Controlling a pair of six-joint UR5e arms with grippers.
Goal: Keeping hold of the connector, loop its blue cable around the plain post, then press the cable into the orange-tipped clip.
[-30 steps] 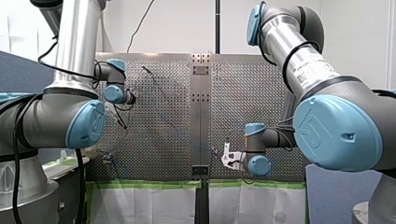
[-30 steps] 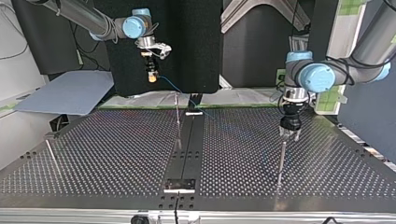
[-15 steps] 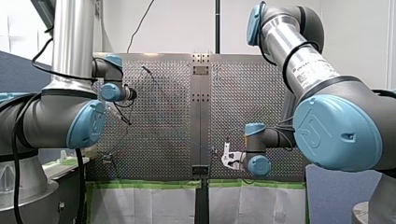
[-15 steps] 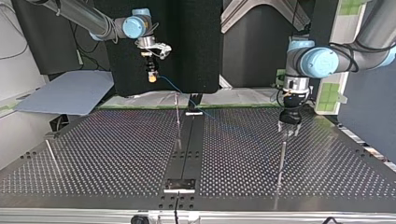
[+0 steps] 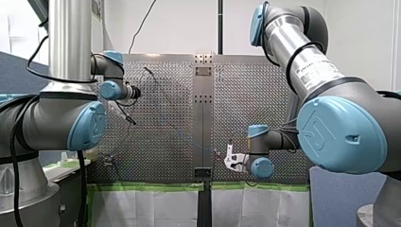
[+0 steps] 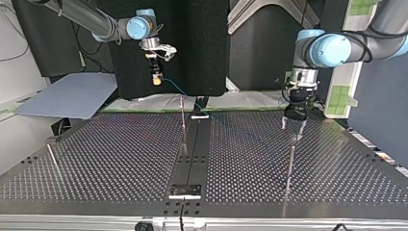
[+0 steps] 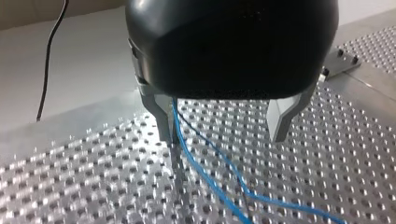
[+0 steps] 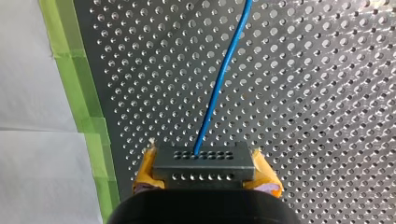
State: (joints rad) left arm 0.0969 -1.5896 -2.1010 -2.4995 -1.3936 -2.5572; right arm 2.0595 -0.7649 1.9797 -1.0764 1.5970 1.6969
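Observation:
In the right wrist view my right gripper is shut on the dark grey connector, its yellow pads on both sides. The blue cable leaves the connector and runs ahead over the perforated table. At the top view's left, that gripper holds the connector well above the table. The cable slopes down toward a thin post at the right. My left gripper hangs open just above that post. In the left wrist view the cable passes beside one metal finger, with nothing gripped.
Another thin post stands beside the dark centre strip, and a third post stands at the top view's left. Green tape marks the table's edge beside my right gripper. A grey board lies beyond the table.
My left gripper has lifted up off the post at the top view's right, staying open. My right arm and the connector have not moved.

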